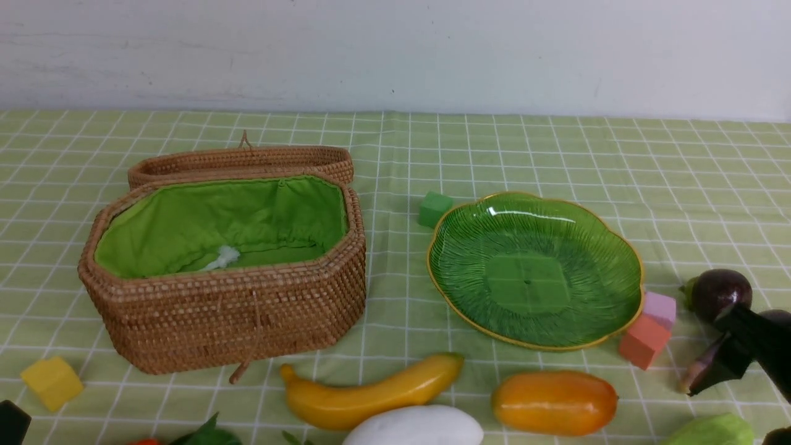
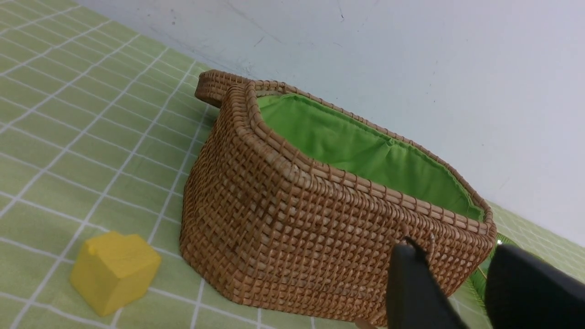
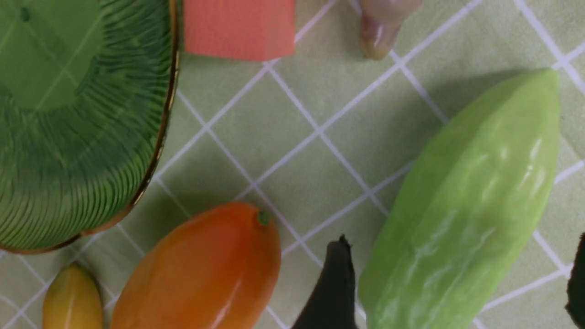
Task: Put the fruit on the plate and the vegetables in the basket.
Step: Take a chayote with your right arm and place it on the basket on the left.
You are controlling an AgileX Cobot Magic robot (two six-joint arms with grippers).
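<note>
My right claw [image 3: 459, 237]: released, the fingers spread wide to either side of a pale green ridged gourd [image 3: 461, 210]. One finger is just beside it, the other clear of it, and I grasp nothing.
My left claw [image 2: 454, 249]: parted, with nothing between the fingers, raised by a near corner of the basket.
The basket [image 1: 228, 309]: on the left of the checked cloth [image 1: 556, 154], with its lid [image 1: 241, 161] folded back behind it. Only a small white tuft shows on the green lining.
The plate [image 1: 531, 272]: right of the basket and well apart from it, with nothing on it.
The banana [image 1: 371, 392]: on the cloth nearer me than the basket and plate.
The orange-yellow oblong fruit [image 1: 554, 402]: on the cloth, right of the banana, in front of the plate and not touching it.
The round dark purple fruit [image 1: 717, 293]: on the cloth right of the plate, just behind my right arm [image 1: 760, 340].
The eggplant [image 1: 701, 371]: right of the plate, mostly hidden by that arm.
The white oval vegetable [image 1: 414, 428]: at the near edge, just in front of the banana.
The carrot [image 1: 207, 434]: at the near edge on my left, little more than its leaves showing.
The green cube [image 1: 434, 208]: just beside the plate's far left rim.
The pink cube [image 1: 660, 307] and orange-red cube [image 1: 642, 341]: one behind the other at the plate's near right rim.
The yellow cube [image 1: 51, 382]: near the basket's front left.
</note>
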